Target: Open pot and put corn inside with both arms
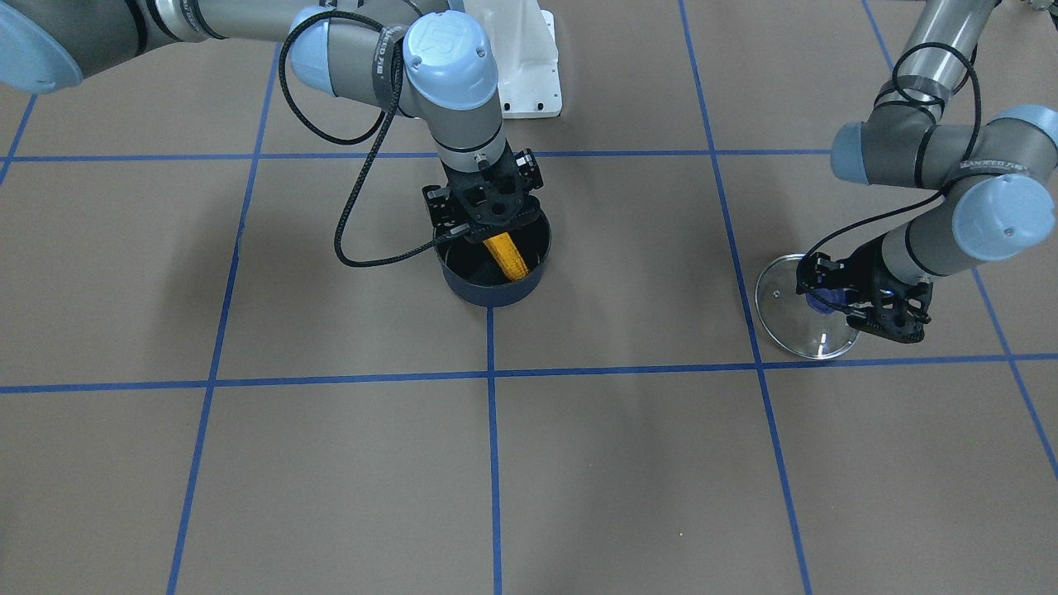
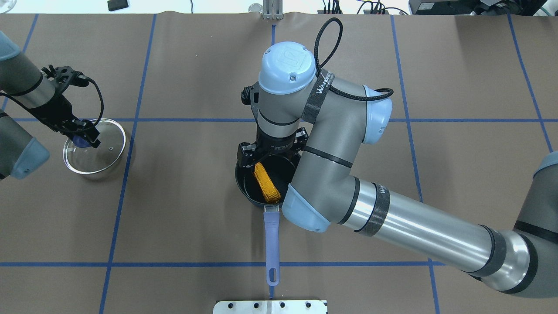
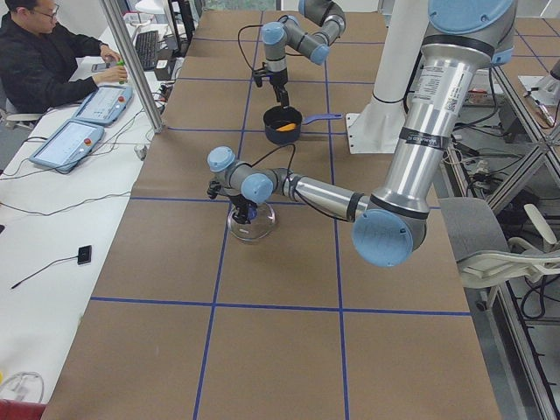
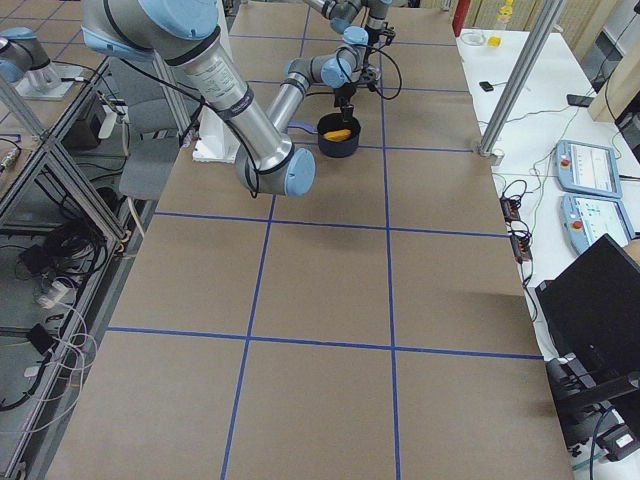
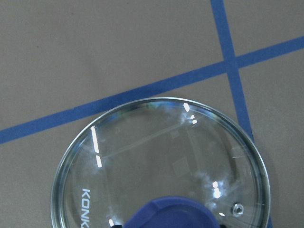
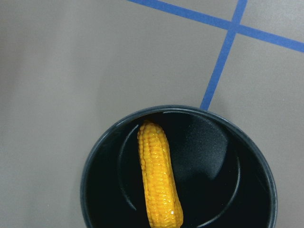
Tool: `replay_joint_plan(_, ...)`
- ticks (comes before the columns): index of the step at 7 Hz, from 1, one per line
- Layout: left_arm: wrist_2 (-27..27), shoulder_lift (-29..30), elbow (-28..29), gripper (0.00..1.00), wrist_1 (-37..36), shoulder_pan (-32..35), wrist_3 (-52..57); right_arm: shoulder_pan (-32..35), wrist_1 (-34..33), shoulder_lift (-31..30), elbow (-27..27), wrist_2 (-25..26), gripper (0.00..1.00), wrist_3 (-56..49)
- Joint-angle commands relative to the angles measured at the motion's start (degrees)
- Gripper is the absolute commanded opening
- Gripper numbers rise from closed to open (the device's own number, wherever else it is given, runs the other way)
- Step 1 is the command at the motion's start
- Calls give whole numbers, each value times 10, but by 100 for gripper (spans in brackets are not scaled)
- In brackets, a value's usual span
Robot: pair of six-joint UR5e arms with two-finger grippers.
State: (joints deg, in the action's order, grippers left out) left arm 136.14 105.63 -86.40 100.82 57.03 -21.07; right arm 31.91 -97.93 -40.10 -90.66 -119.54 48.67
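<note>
The dark navy pot (image 1: 492, 291) stands uncovered near the table's middle, and its lavender handle (image 2: 271, 235) points toward the robot. The orange-yellow corn (image 1: 507, 258) lies low inside it; it also shows in the overhead view (image 2: 267, 183) and the right wrist view (image 6: 158, 175). My right gripper (image 1: 488, 231) hovers open above the pot and the corn. It does not hold the corn. My left gripper (image 1: 821, 289) is shut on the purple knob (image 5: 173, 213) of the glass lid (image 1: 785, 307), which sits at table level far to the robot's left.
The brown table carries a grid of blue tape lines. The white base plate (image 2: 270, 306) lies at the robot's edge, just beyond the handle's end. An operator (image 3: 52, 52) sits at a side desk past the table's far edge.
</note>
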Motion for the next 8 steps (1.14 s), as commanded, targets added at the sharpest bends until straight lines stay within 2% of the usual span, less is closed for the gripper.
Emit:
replay_joint_plan(1, 0, -1, -1, 98, 1, 0, 2, 0, 0, -2, 0, 0, 100, -8)
replay_joint_plan(5, -7, -5, -26, 100, -1, 14, -2, 52, 0, -5, -3, -6, 100, -16)
replay_joint_plan(7, -7, -16, -34, 100, -3, 86, 6, 75, 13, -70, -59, 4, 100, -16)
replay_joint_plan(8, -9, -26, -39, 100, 1, 124, 19, 88, 24, -86, -63, 13, 100, -17)
